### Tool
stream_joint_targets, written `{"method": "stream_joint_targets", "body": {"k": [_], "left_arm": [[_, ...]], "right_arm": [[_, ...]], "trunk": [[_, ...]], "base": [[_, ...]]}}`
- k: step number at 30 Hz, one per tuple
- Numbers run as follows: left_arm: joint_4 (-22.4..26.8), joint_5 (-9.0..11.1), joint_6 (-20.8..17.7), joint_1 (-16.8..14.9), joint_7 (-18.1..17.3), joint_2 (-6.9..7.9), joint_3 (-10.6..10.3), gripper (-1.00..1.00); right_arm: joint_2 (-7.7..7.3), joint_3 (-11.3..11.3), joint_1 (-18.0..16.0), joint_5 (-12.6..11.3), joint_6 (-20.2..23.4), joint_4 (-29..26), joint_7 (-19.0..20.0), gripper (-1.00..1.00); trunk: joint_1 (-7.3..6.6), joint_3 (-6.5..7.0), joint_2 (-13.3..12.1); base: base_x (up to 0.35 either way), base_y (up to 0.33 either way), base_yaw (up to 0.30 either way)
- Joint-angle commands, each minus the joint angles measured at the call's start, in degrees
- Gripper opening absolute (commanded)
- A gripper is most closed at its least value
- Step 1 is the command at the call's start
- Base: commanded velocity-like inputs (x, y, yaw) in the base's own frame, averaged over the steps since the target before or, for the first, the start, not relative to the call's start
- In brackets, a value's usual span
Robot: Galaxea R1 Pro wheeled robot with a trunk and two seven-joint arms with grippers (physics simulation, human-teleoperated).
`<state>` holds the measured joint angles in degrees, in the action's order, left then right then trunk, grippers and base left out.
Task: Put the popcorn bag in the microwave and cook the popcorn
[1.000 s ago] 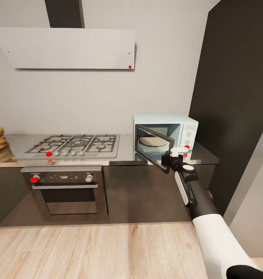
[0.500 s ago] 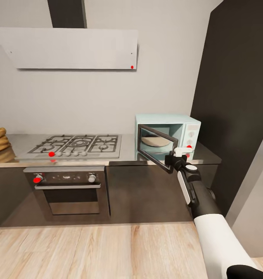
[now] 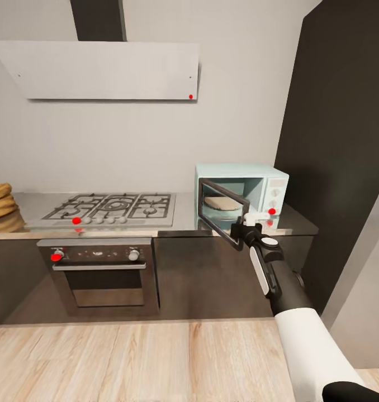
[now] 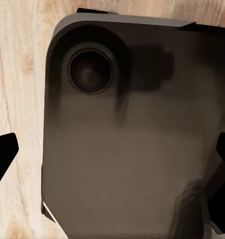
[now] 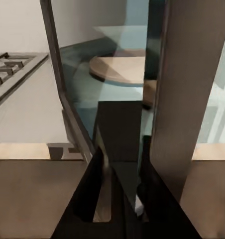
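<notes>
Progress: I judge we are early on. The microwave (image 3: 241, 190) door (image 3: 225, 218) stands swung part-way open toward me, and the turntable (image 3: 221, 202) inside looks bare. Putting the bag in, closing up and heating are all left to do.

Popcorn bag: I see tan rounded shapes (image 3: 0, 201) at the far left end of the countertop (image 3: 184, 215), cut by the picture's edge. I cannot tell whether that is the sack.

Right gripper (image 3: 246, 222): it sits at the free edge of the door, near the microwave's right front. In the right wrist view the dark fingers (image 5: 100, 189) lie close on either side of the door frame (image 5: 184, 94). I take it as clamped on that edge, though contact is hard to confirm.

Left gripper (image 4: 112, 154): its fingertips show well apart, holding nothing, over the robot's dark base (image 4: 127, 129) and the wooden floor (image 4: 18, 74).

Bag versus hand: if the tan shapes are the sack, it lies well apart from the right gripper, with the gas hob (image 3: 111, 206) between them.
</notes>
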<state>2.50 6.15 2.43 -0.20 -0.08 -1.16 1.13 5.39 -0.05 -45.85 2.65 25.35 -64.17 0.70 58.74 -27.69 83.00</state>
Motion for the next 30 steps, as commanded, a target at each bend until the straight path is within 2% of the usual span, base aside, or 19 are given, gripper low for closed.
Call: {"method": "stream_joint_targets", "body": {"k": [1,4,5,6,7,9,13,24,25,30], "left_arm": [[0.05,0.53,0.12,0.02,-0.01,0.00,0.10,1.00],[0.05,0.53,0.12,0.02,-0.01,0.01,0.10,1.00],[0.05,0.53,0.15,-0.07,-0.01,0.02,0.10,1.00],[0.05,0.53,0.15,-0.07,-0.01,0.02,0.10,1.00],[0.05,0.53,0.14,-0.07,-0.01,0.02,0.10,1.00],[0.05,0.53,0.13,-0.07,-0.01,0.02,0.10,1.00],[0.05,0.53,0.12,-0.07,-0.01,0.02,0.10,1.00],[0.05,0.53,0.13,-0.07,-0.01,0.02,0.10,1.00],[0.05,0.53,0.16,-0.07,-0.01,0.02,0.10,1.00],[0.05,0.53,0.14,-0.07,-0.01,0.02,0.10,1.00]], "right_arm": [[-1.35,-0.91,0.06,1.74,0.41,-0.35,-2.55,-1.00],[-1.34,-0.91,0.06,1.74,0.45,-0.34,-2.54,-1.00],[0.11,-0.29,0.06,0.57,0.28,0.26,-0.27,-1.00],[0.21,-1.00,0.06,0.86,0.30,0.27,1.96,-1.00],[0.23,-1.18,0.06,0.98,0.31,0.27,4.19,-1.00],[0.07,-3.12,0.06,0.93,0.30,0.27,8.69,-1.00],[-0.45,-3.43,0.06,1.20,0.24,0.19,16.73,-1.00],[-0.47,-4.35,0.03,1.17,0.33,0.34,17.00,-1.00],[-0.47,-0.93,0.06,1.14,0.37,-0.23,0.06,-1.00],[-0.47,-0.91,0.06,1.13,0.40,-0.25,0.09,-1.00]], "trunk": [[-0.02,-0.07,0.07],[-0.02,-0.07,0.07],[0.00,-0.06,0.10],[0.00,-0.06,0.10],[0.00,-0.06,0.10],[0.00,-0.06,0.10],[0.00,-0.06,0.10],[0.00,-0.06,0.10],[0.00,-0.06,0.10],[0.00,-0.06,0.10]], "base": [[-0.009,0.000,0.000],[-0.003,0.000,0.000],[0.000,0.000,0.000],[0.000,0.000,0.000],[0.000,0.000,0.000],[0.000,0.000,0.000],[0.000,0.000,0.000],[0.000,0.000,0.000],[0.000,0.000,0.000],[0.000,0.000,0.000]]}}
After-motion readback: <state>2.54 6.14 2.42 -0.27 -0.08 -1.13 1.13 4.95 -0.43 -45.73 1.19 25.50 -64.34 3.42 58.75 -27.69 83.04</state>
